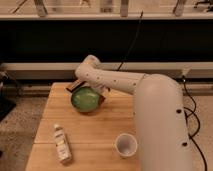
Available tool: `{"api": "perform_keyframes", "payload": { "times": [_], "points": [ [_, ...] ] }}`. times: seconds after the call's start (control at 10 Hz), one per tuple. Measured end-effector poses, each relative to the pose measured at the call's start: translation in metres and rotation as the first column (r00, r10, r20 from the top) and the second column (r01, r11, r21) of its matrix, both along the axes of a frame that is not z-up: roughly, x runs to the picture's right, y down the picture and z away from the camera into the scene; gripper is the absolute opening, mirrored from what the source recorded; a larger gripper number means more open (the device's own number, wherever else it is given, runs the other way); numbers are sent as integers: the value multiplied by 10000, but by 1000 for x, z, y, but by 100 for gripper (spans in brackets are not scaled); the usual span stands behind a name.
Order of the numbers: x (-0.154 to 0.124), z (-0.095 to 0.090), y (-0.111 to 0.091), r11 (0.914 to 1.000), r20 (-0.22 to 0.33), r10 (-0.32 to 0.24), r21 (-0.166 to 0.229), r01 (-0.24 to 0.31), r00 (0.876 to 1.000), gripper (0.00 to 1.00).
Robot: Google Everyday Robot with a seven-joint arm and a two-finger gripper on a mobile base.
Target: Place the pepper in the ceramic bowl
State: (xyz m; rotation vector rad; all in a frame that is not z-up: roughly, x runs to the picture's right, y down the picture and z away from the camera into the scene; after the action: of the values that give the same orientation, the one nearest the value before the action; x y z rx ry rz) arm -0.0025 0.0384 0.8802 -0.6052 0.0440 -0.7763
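Observation:
The green ceramic bowl point(85, 99) sits on the wooden table point(107, 122), toward its back left. My white arm reaches from the lower right over the bowl's far rim. The gripper point(102, 93) is at the bowl's back right edge, mostly hidden under the arm. The pepper is not clearly in view. A small dark reddish patch shows at the bowl's right rim below the gripper, and I cannot tell what it is.
A dark flat block point(75, 86) lies just behind the bowl on the left. A small bottle point(61, 143) lies on the table's front left. A white cup point(126, 145) stands at the front middle. Cables hang behind the table.

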Motion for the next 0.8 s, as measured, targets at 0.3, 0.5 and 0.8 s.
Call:
{"api": "perform_keyframes", "payload": {
  "times": [0.3,0.5,0.8],
  "points": [
    [-5,-1,-2,9999,226,-77,-73,78,9997,50],
    [-26,-1,-7,9996,744,-173,-223,190,9971,28],
    [-49,3,-10,9983,1370,-305,-443,368,9901,1]
  ]
}}
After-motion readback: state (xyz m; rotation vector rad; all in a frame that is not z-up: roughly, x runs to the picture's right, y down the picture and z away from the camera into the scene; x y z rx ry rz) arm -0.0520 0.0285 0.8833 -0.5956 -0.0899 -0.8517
